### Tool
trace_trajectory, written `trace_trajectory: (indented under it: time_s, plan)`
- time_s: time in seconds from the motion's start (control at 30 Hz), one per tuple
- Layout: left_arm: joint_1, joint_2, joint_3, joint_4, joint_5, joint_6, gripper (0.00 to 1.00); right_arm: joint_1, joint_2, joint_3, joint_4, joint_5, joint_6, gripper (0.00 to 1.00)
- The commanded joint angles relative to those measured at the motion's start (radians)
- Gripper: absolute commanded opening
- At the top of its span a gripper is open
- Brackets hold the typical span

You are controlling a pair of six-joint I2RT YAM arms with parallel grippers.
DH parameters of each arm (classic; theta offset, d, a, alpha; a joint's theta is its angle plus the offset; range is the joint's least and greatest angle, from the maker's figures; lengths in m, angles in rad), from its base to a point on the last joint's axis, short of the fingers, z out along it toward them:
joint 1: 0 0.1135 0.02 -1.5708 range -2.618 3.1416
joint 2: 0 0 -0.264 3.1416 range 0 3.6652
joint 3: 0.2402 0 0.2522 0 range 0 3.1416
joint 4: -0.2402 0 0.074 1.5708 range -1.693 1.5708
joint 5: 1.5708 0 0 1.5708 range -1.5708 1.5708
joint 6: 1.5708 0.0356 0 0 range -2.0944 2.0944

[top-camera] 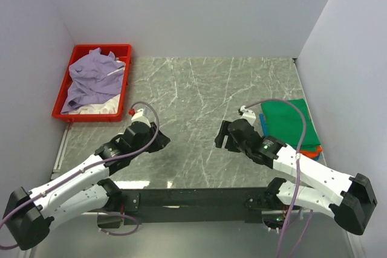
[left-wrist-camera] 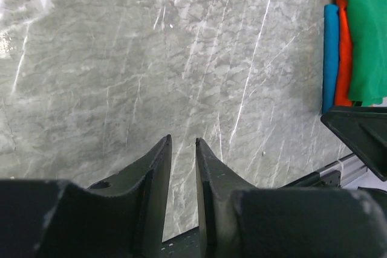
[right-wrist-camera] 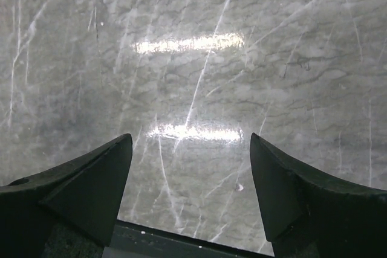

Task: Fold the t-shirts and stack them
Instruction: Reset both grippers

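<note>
A folded stack lies at the table's right edge: a green t-shirt (top-camera: 289,122) on top, an orange one (top-camera: 311,152) and a blue one (top-camera: 264,122) showing under it. The left wrist view shows the stack too, green (left-wrist-camera: 366,34), orange (left-wrist-camera: 344,46), blue (left-wrist-camera: 330,52). A crumpled lavender t-shirt (top-camera: 94,77) lies over a white one (top-camera: 91,108) in the red tray. My left gripper (top-camera: 164,142) (left-wrist-camera: 182,140) hangs over bare table, jaws nearly together, empty. My right gripper (top-camera: 221,137) (right-wrist-camera: 191,137) is wide open and empty, left of the stack.
The red tray (top-camera: 103,48) stands at the far left against the wall. White walls close in the table at the left, back and right. A part of the right arm (left-wrist-camera: 360,134) shows at the right edge of the left wrist view.
</note>
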Motion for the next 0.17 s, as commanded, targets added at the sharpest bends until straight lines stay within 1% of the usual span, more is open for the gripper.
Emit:
trace_trajectory:
  time_s: [0.0,0.13]
  plan:
    - [-0.004,-0.039,-0.014,0.047,-0.035,-0.009,0.28,0.006,-0.032,-0.013,0.069,0.044,0.001,0.85]
    - [-0.004,-0.068,-0.02,0.042,-0.05,-0.016,0.29,0.009,-0.037,-0.013,0.074,0.05,-0.013,0.85]
